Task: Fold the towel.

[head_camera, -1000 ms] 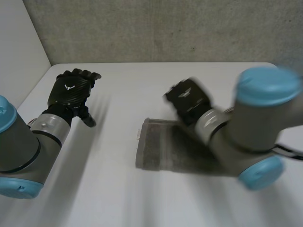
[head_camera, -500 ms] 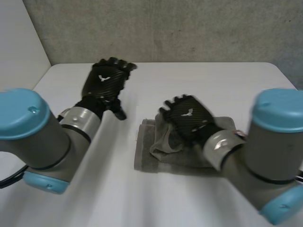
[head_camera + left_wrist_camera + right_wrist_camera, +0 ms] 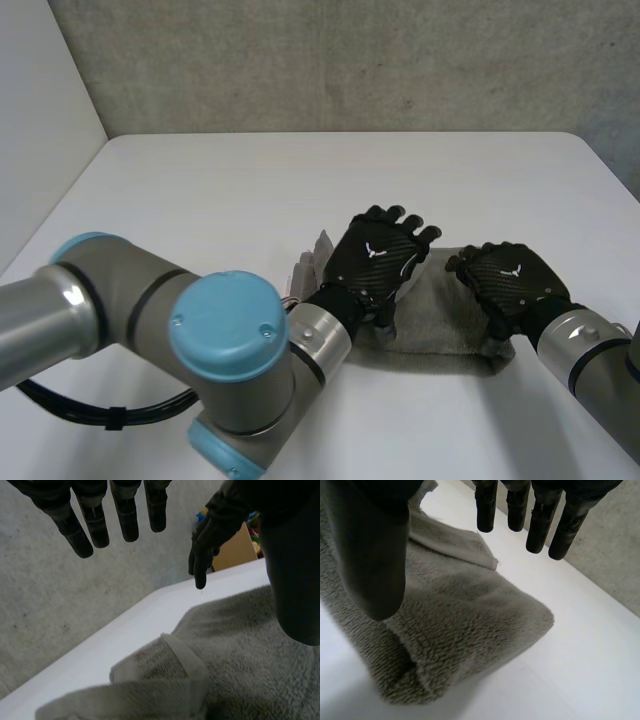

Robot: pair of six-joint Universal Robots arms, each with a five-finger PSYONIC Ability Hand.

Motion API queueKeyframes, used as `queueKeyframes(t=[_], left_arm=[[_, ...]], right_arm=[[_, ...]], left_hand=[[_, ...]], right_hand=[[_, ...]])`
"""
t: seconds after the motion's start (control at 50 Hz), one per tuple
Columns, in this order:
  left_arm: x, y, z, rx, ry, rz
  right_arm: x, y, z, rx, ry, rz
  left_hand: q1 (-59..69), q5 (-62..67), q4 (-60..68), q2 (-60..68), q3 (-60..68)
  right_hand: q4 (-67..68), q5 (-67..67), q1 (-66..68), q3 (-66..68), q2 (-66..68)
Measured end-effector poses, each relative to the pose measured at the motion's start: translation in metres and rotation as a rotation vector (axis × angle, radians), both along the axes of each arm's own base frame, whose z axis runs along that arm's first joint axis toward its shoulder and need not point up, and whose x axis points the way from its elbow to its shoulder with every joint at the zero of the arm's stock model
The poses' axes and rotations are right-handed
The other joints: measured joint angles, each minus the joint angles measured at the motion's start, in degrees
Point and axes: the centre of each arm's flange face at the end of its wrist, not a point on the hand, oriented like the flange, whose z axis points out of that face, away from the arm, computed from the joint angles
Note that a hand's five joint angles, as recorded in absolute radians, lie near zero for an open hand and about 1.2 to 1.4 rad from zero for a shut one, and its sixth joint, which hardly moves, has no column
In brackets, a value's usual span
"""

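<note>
Soft, even light on the white table [image 3: 200,180], faint grey shade beside the towel [image 3: 455,325]

The towel [image 3: 445,320] is grey terry cloth with a rough, fluffy pile. The table [image 3: 200,200] is white, smooth and matt. The left hand [image 3: 375,262] and the right hand [image 3: 510,283] have black shells with a woven pattern and slight gloss. The wall [image 3: 350,60] looks like rough concrete.
</note>
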Motion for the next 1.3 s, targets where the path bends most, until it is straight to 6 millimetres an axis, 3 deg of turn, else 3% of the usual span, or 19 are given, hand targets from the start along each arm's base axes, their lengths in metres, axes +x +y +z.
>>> queueKeyframes(t=[0.14, 0.22, 0.42, 0.52, 0.74, 0.94, 1.0, 1.12, 1.22, 1.3], left_arm=[[-0.008, -0.018, -0.019, 0.025, -0.039, 0.053], [-0.007, -0.033, -0.029, 0.043, -0.064, 0.11], [0.014, -0.073, -0.038, 0.052, -0.088, 0.315], [0.031, -0.083, -0.038, 0.054, -0.105, 0.429], [0.055, -0.067, -0.042, 0.088, -0.165, 0.49], [0.068, -0.044, -0.035, 0.106, -0.18, 0.484], [0.068, -0.038, -0.031, 0.105, -0.176, 0.476], [0.07, -0.029, -0.023, 0.101, -0.165, 0.464], [0.079, -0.029, -0.006, 0.085, -0.136, 0.479], [0.094, -0.042, 0.01, 0.066, -0.101, 0.531]], right_arm=[[0.001, 0.003, -0.015, 0.05, 0.021, 0.008], [0.001, 0.003, -0.023, 0.073, 0.034, 0.008], [-0.002, -0.001, -0.027, 0.063, 0.047, -0.024], [-0.005, -0.004, -0.029, 0.034, 0.076, -0.059], [-0.013, -0.01, -0.039, -0.008, 0.235, -0.097], [-0.007, -0.012, -0.029, -0.108, 0.364, -0.059], [0.0, -0.011, -0.02, -0.159, 0.382, -0.032], [0.039, -0.002, 0.007, -0.353, 0.362, 0.092], [0.092, 0.032, 0.019, -0.556, 0.322, 0.34], [0.127, 0.067, 0.006, -0.636, 0.294, 0.578]], left_hand=[[0.0, 0.01, 0.0, 0.0, 0.0], [0.0, 0.4, 0.0, 0.02, 0.01], [0.95, 4.54, 1.11, 2.16, 3.05], [1.62, 5.16, 1.79, 2.56, 3.55], [2.36, 6.07, 2.67, 3.31, 4.35], [2.77, 6.35, 3.05, 3.64, 4.72], [2.77, 6.33, 3.04, 3.64, 4.76], [2.77, 6.34, 3.04, 3.64, 4.76], [2.76, 6.28, 3.04, 3.64, 4.76], [2.76, 6.21, 3.04, 3.63, 4.74]], right_hand=[[0.99, 0.87, 0.84, 0.92, 0.51], [8.38, 7.83, 7.54, 7.81, 7.56], [14.06, 13.23, 13.31, 13.74, 13.98], [24.92, 23.8, 24.65, 24.73, 25.22], [54.66, 52.55, 50.3, 54.03, 52.57], [61.18, 59.83, 56.13, 60.71, 56.67], [61.18, 60.08, 56.13, 60.72, 56.69], [61.18, 60.29, 56.12, 60.88, 57.24], [61.19, 60.31, 56.11, 60.99, 57.73], [61.19, 60.31, 56.11, 60.99, 57.74]])
